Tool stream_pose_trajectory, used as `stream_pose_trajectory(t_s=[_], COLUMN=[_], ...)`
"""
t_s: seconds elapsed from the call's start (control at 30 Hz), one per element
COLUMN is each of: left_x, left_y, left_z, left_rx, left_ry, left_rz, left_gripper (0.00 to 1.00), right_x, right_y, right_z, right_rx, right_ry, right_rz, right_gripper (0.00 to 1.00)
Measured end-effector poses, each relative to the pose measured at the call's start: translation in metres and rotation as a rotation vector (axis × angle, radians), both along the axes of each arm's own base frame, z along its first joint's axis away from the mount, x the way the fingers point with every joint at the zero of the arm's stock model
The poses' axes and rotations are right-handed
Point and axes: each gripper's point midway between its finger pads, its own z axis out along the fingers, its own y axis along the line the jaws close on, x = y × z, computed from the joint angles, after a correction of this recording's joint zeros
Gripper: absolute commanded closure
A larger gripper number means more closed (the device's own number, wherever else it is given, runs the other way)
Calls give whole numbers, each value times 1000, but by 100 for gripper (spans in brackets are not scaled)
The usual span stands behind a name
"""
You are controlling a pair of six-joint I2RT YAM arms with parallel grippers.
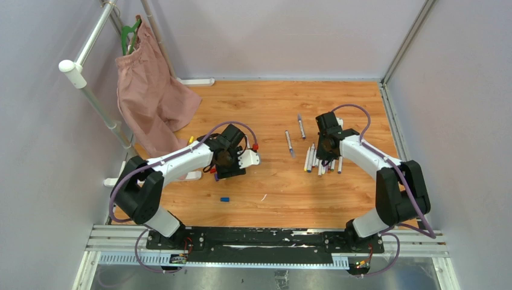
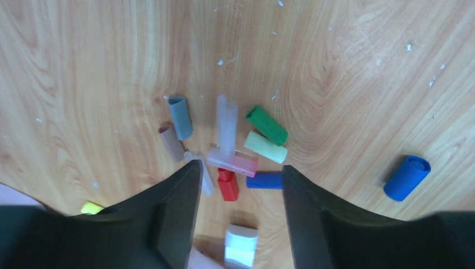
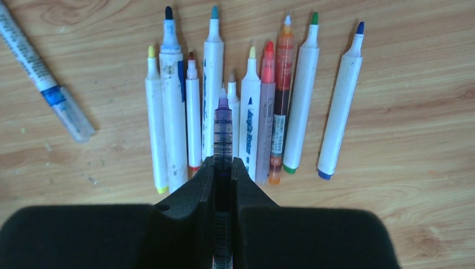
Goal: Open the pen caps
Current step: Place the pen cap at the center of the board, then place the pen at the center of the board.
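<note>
Left gripper (image 2: pixel 241 168): jaws spread, hanging over the pen caps (image 2: pixel 227 129), which lie in a loose heap on the wooden table (image 2: pixel 101 56) (green, blue, red, pink, grey, clear among them). One blue cap (image 2: pixel 407 177) lies apart, off to the side. Right gripper (image 3: pixel 224 165): jaws pinching a purple pen (image 3: pixel 223 120) over a row of uncapped pens (image 3: pixel 302 101).

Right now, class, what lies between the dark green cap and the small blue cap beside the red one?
A pale green cap, lying between the dark green cap and the small blue cap; the left wrist view shows it.
</note>
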Motion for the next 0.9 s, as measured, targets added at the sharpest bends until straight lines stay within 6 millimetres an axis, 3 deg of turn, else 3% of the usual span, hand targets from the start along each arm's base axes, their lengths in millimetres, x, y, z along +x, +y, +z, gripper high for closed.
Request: stream_pose_trajectory(t_s=[0.03, 0.07, 0.2, 0.33, 0.5, 0.6, 0.73, 0.9], left_x=[-1, -1, 4, 11, 14, 13, 13, 9], left_y=[0, 0, -5, -8, 1, 7, 11, 18], left_z=[3, 7, 33, 75, 134, 162, 178, 182], left_rx=[-3, -9, -40, -100, -187, -224, -243, -262], left_ry=[0, -2, -27, -102, -249, -315, -338, -327], left_rz=[7, 13, 45, 86, 151, 188, 226, 270], left_gripper=[3, 0, 0, 0, 0, 0, 0, 0], right_x=[2, 5, 10, 16, 23, 24, 23, 28], right_y=[-2, -3, -7, -7, -7, -7, -6, 2], right_z=[-4, -7, -17, -19, -13, -11, -4, 24], right_rx=[-14, -25, -56, -66, -68, -69, -63, -43], right_ry=[2, 4, 11, 5, -15, -19, -32, -106], right_rz=[-6, -11, -24, -29, -30, -28, -24, 2], right_gripper=[100, 98, 88, 73, 67, 68, 73, 68])
